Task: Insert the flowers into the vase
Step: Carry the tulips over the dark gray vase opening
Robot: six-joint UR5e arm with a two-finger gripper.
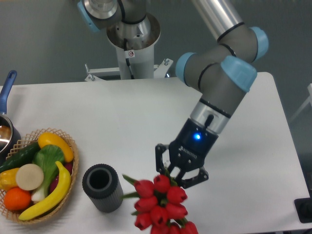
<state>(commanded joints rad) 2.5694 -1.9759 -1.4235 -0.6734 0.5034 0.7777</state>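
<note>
Now the flowers point(158, 204), a bunch of red tulips with green stems and leaves, hang in the air just to the right of the vase point(102, 187). The red heads point down toward the lower edge of the view, and one green leaf reaches left, almost to the wall of the vase, but the bunch does not touch it. The stems go up into the end effector point(179, 171), whose two black fingers are clamped on the flowers from both sides; the stems are mostly hidden between them.

The vase is dark grey, with a ribbed outer wall and a thick rim. It stands upright on the white counter point(146, 117), and its dark opening is free, with none of the tulips inside.

A blue light shines on the wrist above the end effector. From there the grey arm point(219, 92), with its light blue joint caps, rises up and to the right of the vase, and a silver tube continues out of the top of the view.

Left of the vase, near it but apart, sits a wicker basket point(70, 168) filled with fruit and vegetables: a yellow banana point(51, 195), an orange point(17, 198), a dark green cucumber point(19, 157), and other pieces. Further left of the vase, at the edge of the view, part of a pot point(5, 134) with a blue handle is visible. Behind the counter, above the vase, stands the grey base of the robot point(131, 44).
</note>
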